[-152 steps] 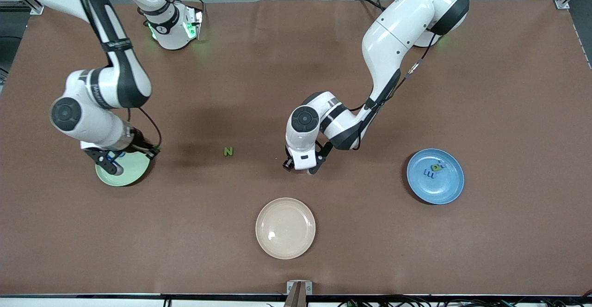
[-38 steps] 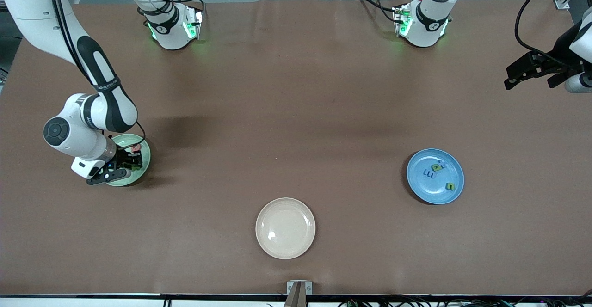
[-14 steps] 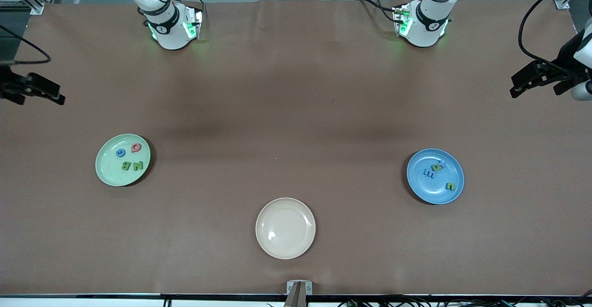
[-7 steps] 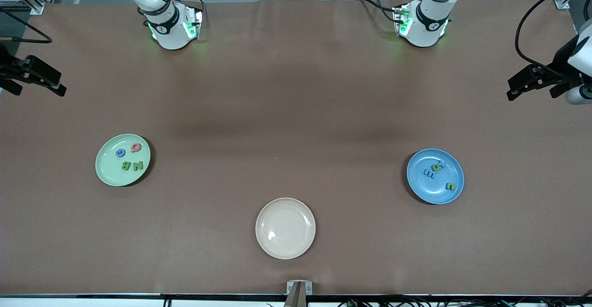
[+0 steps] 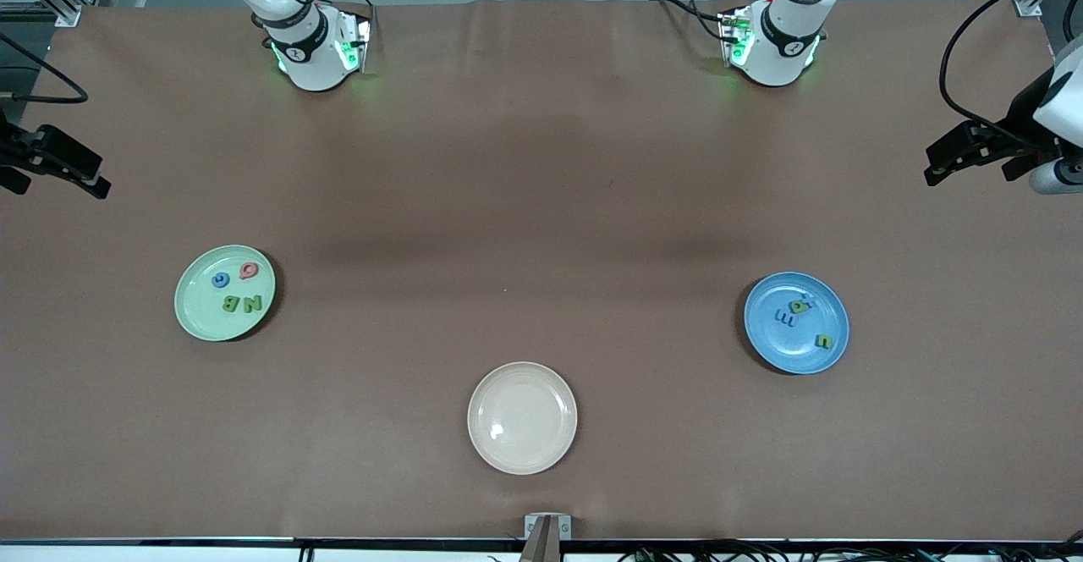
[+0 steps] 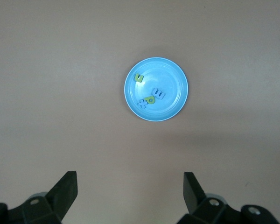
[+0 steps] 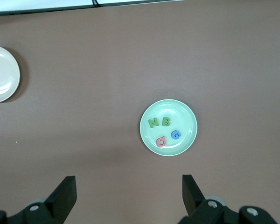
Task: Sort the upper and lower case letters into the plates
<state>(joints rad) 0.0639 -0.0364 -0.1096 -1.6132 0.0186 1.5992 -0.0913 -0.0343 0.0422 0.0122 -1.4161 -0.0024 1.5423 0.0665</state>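
Since no letters lie loose, little can go wrong: left gripper [image 6: 129, 196] and right gripper [image 7: 129, 198] hang wide, empty, high over the brown table [image 5: 541, 206]; mint green plate [image 5: 193, 316] and blue plate [image 5: 783, 355] hold all; only a descending arm could jostle them.

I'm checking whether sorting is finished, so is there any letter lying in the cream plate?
No, the cream plate holds no letters; they lie in the mint green plate and the blue plate.

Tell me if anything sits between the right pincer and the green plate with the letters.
Nothing visible does. The right pincer hangs open over bare table, and the right wrist view looks straight onto the green plate.
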